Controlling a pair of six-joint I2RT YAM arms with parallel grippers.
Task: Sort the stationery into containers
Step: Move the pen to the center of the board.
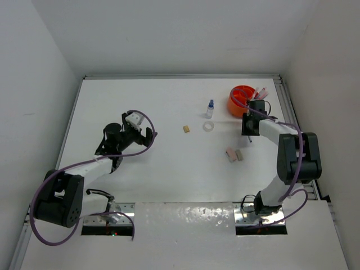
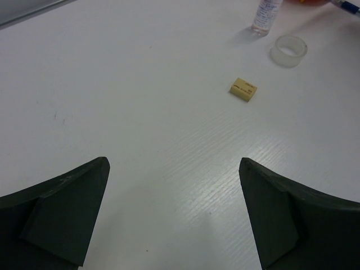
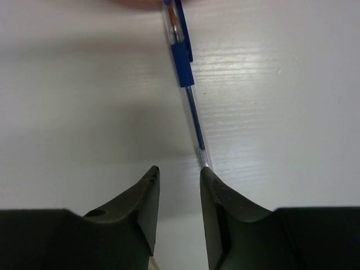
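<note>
A blue pen [image 3: 188, 84] lies on the table, running away from my right gripper [image 3: 179, 171]. Its tip ends at the right fingertip, outside the narrow gap. The jaws stand a little apart with nothing between them. From above, this gripper [image 1: 248, 135] is just in front of the orange tub [image 1: 241, 97], which holds pink pens [image 1: 260, 92]. My left gripper [image 2: 173, 169] hangs wide open over bare table at centre left. Ahead of it lie a tan eraser [image 2: 244, 90], a clear tape ring [image 2: 289, 50] and a small clear bottle [image 2: 265, 16].
Two pale erasers [image 1: 230, 154] lie side by side near the right arm's forearm. The table's raised rim [image 1: 284, 95] runs close behind and right of the tub. White walls enclose the table on three sides.
</note>
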